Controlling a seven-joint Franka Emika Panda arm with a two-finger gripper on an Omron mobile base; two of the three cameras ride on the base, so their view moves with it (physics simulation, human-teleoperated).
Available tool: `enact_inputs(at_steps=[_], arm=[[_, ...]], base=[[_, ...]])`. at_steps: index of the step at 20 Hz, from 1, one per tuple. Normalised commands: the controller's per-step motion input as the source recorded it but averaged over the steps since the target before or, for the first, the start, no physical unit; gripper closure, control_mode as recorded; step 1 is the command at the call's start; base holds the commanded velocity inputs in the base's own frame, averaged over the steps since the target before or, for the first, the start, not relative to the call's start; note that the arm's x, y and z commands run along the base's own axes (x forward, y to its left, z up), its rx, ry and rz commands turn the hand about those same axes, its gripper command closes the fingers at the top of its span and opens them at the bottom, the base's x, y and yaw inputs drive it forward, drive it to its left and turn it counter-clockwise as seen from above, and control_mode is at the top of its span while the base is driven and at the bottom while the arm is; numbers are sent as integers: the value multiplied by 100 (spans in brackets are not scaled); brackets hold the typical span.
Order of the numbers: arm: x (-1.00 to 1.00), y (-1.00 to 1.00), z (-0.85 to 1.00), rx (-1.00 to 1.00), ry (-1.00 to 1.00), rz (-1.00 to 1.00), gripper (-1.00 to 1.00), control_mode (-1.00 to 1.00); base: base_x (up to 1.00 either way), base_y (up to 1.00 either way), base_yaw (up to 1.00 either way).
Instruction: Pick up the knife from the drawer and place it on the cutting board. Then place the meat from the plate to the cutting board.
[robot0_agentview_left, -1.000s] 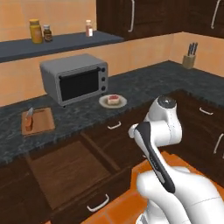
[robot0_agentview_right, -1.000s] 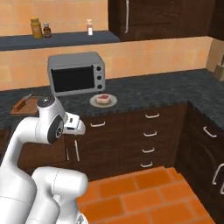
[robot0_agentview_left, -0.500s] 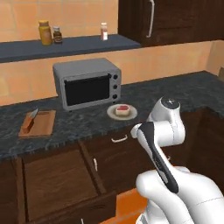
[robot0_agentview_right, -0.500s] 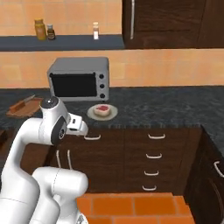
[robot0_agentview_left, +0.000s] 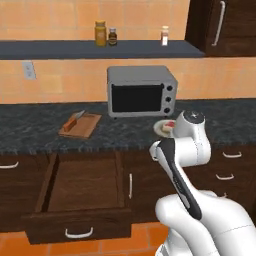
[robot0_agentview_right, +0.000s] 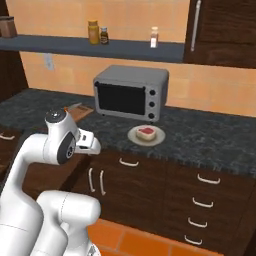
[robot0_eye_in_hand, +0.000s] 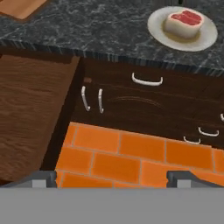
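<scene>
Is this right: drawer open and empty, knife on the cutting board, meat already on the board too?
Not quite: the meat sits on the plate, not the cutting board, as the hand view shows. The drawer is open and empty, and the knife lies on the board.

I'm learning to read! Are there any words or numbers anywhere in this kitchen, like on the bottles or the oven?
No readable text anywhere.
Three bottles on the shelf: any labels are too small and blurred to read.
Toaster oven: its knobs carry no readable marks.
Wall outlet: plain, no writing.
</scene>
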Motion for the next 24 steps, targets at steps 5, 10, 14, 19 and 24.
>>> enact_inputs(at_steps=[5,10,14,19,24], arm=[[0,0,0,0,0,0,-100,100],[0,0,0,0,0,0,-100,100],[0,0,0,0,0,0,-100,100],[0,0,0,0,0,0,-100,100],[0,0,0,0,0,0,-100,100]], base=[[40,-54,59],[35,-40,26],[81,-7,0],[71,-35,-2],[69,10,-23]])
